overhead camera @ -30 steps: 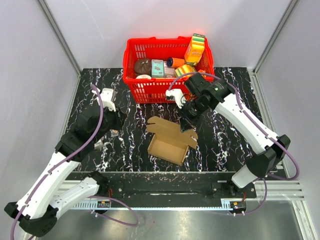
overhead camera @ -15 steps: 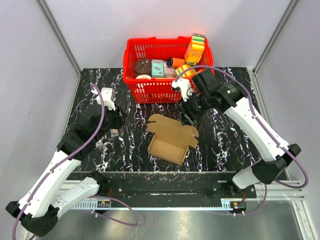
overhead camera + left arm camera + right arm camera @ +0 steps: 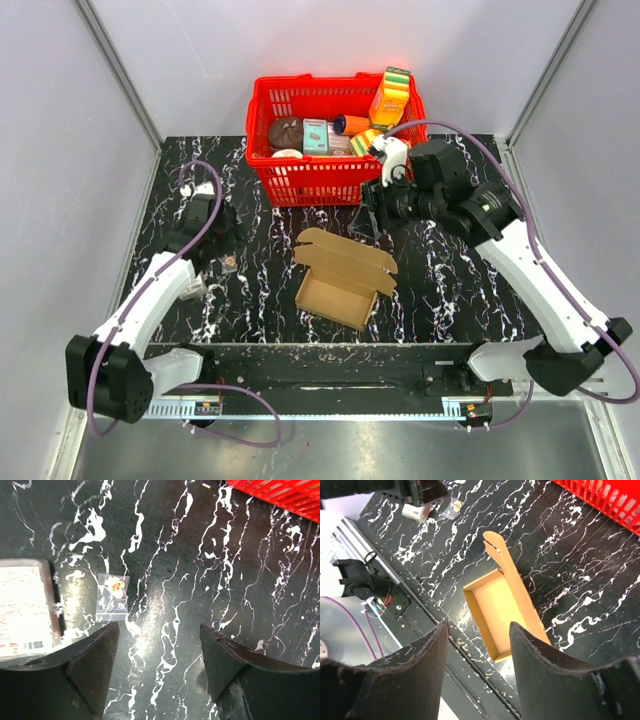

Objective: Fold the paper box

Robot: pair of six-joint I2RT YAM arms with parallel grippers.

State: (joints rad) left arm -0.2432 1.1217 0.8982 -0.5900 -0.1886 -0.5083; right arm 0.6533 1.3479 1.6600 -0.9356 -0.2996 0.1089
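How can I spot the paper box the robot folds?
Find the red basket at the back of the black marbled table. Just in front of it lies the paper box, an open tray with its flap spread out. It is plain brown, unlike the colourful packages in the basket.

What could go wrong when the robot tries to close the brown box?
The paper box lies loose with its lid flap open and no gripper holds it, so a push from the right gripper might slide it instead of folding it. The red basket stands close behind that gripper, so the arm could bump it.
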